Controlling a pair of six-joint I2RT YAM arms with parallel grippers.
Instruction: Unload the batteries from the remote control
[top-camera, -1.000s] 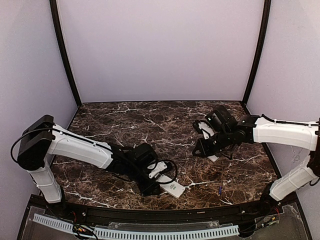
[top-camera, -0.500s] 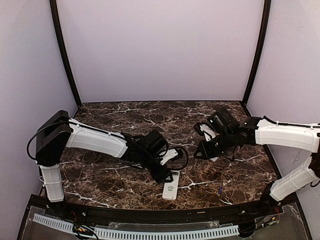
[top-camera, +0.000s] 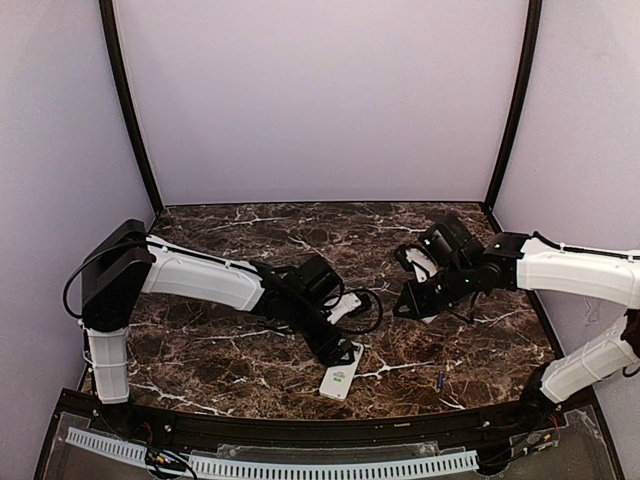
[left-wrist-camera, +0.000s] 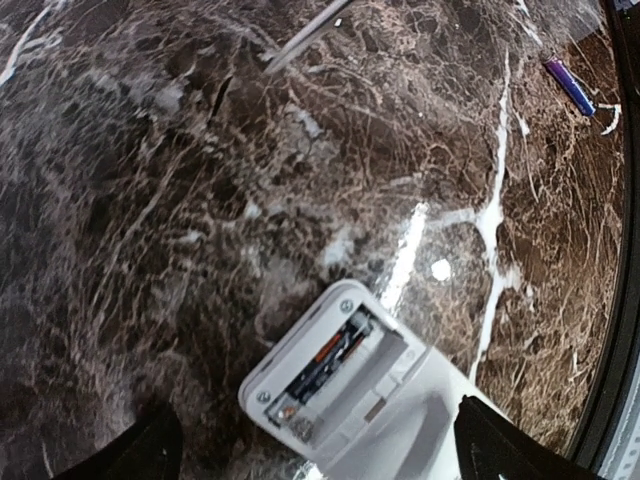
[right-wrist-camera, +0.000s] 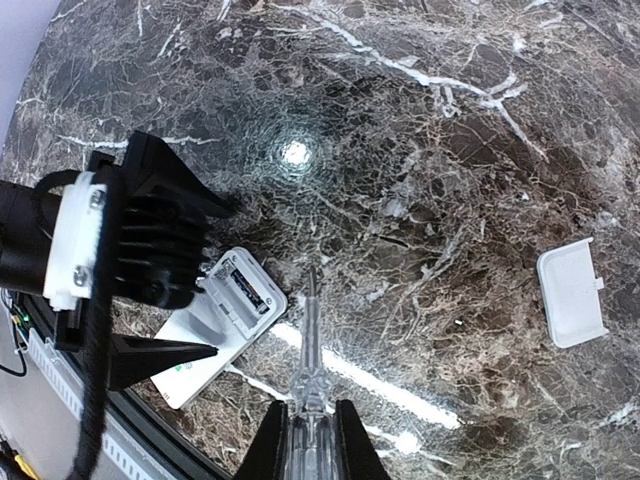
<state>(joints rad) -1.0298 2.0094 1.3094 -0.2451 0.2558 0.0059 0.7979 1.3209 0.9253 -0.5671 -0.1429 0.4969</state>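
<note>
My left fingers (left-wrist-camera: 150, 450), spread wide, straddle the remote control (left-wrist-camera: 350, 400), whose open end lies nearest my right gripper (right-wrist-camera: 308, 455) (clamped on a slim clear tool (right-wrist-camera: 306, 345)).

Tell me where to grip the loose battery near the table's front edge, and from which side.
Grip the loose battery at mid-length, coming straight down and closing across its thin width. It is a slim cylinder lying flat on the table with bare marble around it; a sideways approach would likely roll it. The right gripper is occupied with a tool.
</note>
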